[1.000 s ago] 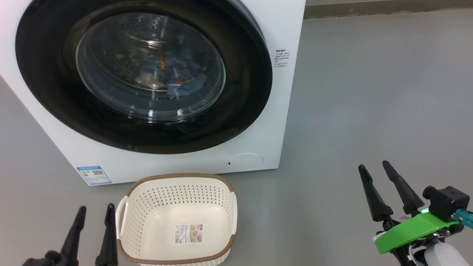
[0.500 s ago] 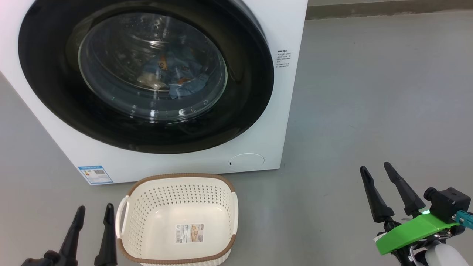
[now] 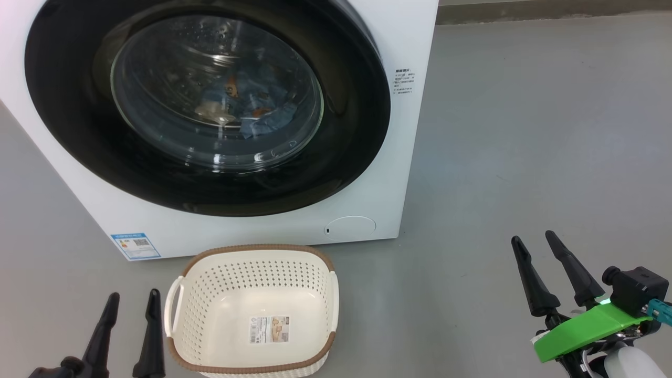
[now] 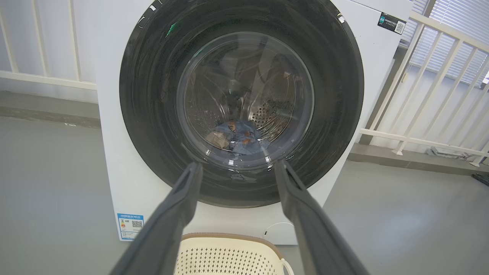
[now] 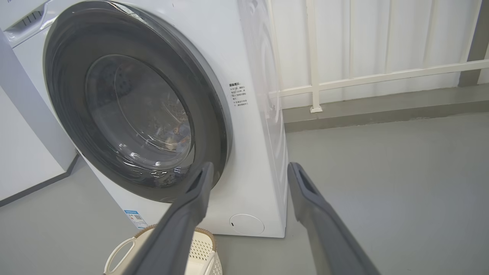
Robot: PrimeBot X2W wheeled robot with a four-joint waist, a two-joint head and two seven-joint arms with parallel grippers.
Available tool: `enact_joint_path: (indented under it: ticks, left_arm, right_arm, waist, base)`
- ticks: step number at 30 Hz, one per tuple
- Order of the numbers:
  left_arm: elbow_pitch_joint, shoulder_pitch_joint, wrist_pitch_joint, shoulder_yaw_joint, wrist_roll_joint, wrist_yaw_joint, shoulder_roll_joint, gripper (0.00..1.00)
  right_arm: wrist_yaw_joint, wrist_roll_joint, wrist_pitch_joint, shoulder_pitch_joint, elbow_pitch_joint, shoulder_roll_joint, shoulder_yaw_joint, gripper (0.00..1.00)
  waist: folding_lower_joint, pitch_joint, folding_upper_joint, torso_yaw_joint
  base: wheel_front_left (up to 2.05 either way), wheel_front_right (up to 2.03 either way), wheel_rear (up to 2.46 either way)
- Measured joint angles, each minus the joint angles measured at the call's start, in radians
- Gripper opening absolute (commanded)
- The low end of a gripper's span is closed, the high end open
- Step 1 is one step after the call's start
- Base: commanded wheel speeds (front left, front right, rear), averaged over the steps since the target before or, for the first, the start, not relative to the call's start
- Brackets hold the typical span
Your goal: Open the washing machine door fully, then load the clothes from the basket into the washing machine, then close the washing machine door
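Just right of the left end effector (image 3: 134,295), basket (image 3: 252,248) sits empty, clothes (image 3: 257,105) ahead behind the shut door (image 3: 341,131); it and the right end effector (image 3: 533,237) both splayed, holding nothing, low and clear, likely parked, loading looks done.

Cream perforated basket (image 3: 252,294), brown rim; blue clothes (image 3: 252,107).

Left gripper (image 3: 134,294) and right gripper (image 3: 533,236) alike: two long matte black fingers (image 3: 531,281) each, tapering to blunt tips. At the right gripper's root, a flat bright green cover (image 3: 588,325). Above the green cover, a boxy black camera (image 3: 632,286); at the cover's upper edge, a small green light (image 3: 604,301); beside its outer end, a teal plug (image 3: 662,310); below it, a rounded white forearm (image 3: 627,363).
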Motion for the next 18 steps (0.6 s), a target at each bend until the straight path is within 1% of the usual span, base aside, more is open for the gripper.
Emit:
enact_joint_path:
  ticks: [15,16,18]
  left_arm:
    - [0.0,0.0,0.0,-0.002,-0.012,0.0,0.0,1.0]
    - [0.005,0.0,0.001,-0.002,-0.013,0.0,-0.002,0.0]
    - [0.03,0.003,0.005,-0.007,-0.013,0.0,-0.012,0.0]
  right_arm:
    - [0.0,-0.012,0.0,0.0,0.0,0.0,-0.001,1.0]
    - [0.0,-0.012,0.0,0.0,0.005,0.001,0.001,0.0]
    - [0.0,-0.012,0.0,0.006,0.03,0.011,0.008,0.0]
  waist:
    - [0.0,0.006,0.0,0.002]
    - [0.0,0.006,0.0,0.002]
    - [0.0,0.006,0.0,0.002]
  base:
    - [0.0,0.0,0.0]
    - [0.0,0.0,0.0]
    - [0.0,0.0,0.0]
